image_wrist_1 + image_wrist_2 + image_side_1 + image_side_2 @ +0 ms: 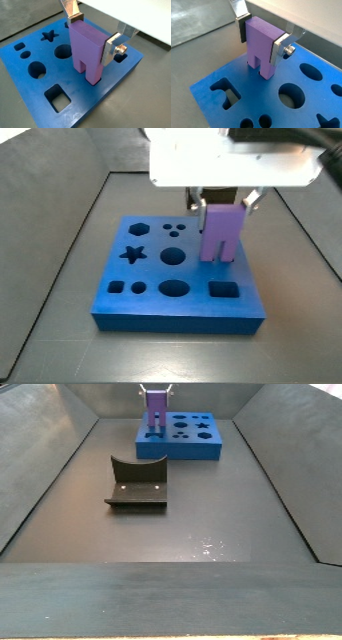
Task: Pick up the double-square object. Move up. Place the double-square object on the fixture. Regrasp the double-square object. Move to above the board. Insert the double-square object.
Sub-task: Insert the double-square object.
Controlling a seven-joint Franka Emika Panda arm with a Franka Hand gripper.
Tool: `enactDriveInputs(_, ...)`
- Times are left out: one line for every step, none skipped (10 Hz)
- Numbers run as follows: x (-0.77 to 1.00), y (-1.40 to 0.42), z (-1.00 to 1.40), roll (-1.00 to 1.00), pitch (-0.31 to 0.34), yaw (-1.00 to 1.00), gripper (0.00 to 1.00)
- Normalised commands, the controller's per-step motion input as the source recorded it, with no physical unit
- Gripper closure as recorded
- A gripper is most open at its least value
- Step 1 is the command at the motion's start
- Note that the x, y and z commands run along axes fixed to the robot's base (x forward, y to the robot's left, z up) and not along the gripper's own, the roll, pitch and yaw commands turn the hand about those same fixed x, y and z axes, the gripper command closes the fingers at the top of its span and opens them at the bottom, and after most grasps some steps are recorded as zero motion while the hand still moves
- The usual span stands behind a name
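Observation:
My gripper [93, 35] is shut on the lilac double-square object [88, 52], held upright with its two square prongs pointing down. It shows the same way in a wrist view [261, 47]. The prongs hang just above or touch the top of the blue board [40, 95], near its edge; I cannot tell which. In a side view the object [221, 233] stands over the board's right side [181, 313], under the gripper [222, 200]. In a side view the object [156, 409] is at the far end, over the board [201, 444]. The dark fixture [136, 484] stands nearer, apart.
The board has several dark holes: a star [47, 36], circles [63, 51] and a square [59, 97]. Dark walls [40, 474] enclose the grey floor [201, 534]. The white camera housing [234, 156] hides the gripper's upper part.

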Motion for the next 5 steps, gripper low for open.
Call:
enactDriveInputs(-0.11, -0.11, -0.36, 0.11, 0.0, -0.12, 1.0)
enactDriveInputs(0.0, -0.16, -0.63, 0.26, -0.097, -0.06, 1.0)
enactDriveInputs(0.0, -0.13, -0.73, 0.29, -0.146, -0.01, 1.0)
enactDriveInputs(0.0, 0.0, 0.0, 0.0, 0.0, 0.0, 0.0)
enactDriveInputs(0.0, 0.0, 0.0, 0.0, 0.0, 0.0, 0.0)
